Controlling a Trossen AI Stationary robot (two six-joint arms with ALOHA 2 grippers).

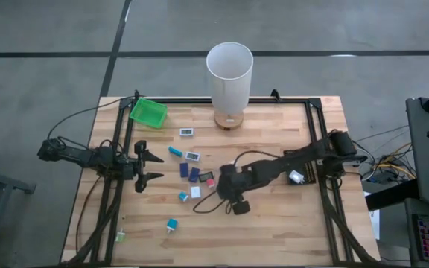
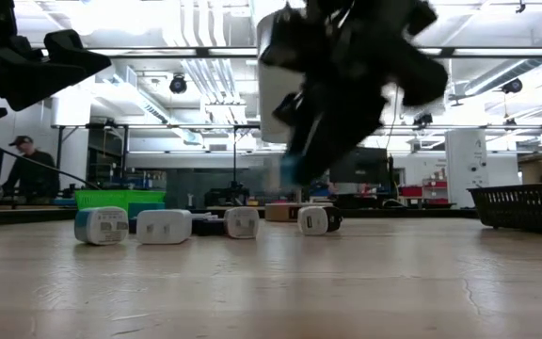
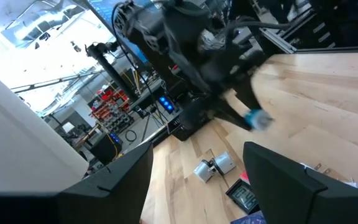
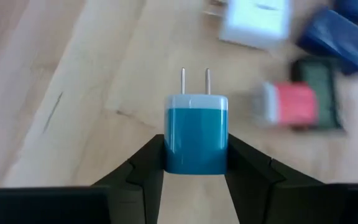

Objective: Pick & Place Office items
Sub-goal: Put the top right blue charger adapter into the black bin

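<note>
My right gripper [image 4: 196,163] is shut on a teal charger plug [image 4: 196,140] with a white face and two metal prongs. It hangs above the middle of the table; the plug also shows in the low view [image 2: 294,169] and the left wrist view [image 3: 254,118]. Several other office items lie flat on the wood: white blocks [image 1: 193,156], dark blue rectangles [image 1: 184,170], a red-and-dark piece [image 4: 297,104] and teal bits [image 1: 172,224]. At the table's left edge my left gripper [image 1: 153,167] stands open and level, holding nothing. My right gripper pinches the plug's teal body by its two side faces [image 4: 169,146] between the two fingers [image 4: 145,168]. The fingers slant down from the table's right side. The prongs [image 4: 194,81] point away from the gripper. The plug is lifted clear of the table.
A tall white cylinder [image 1: 229,74] stands on a wooden base at the far middle. A green tray [image 1: 148,112] sits at the far left corner. A small grey piece [image 1: 296,177] lies under the right arm. The low view shows a black basket [image 2: 525,207] at the right.
</note>
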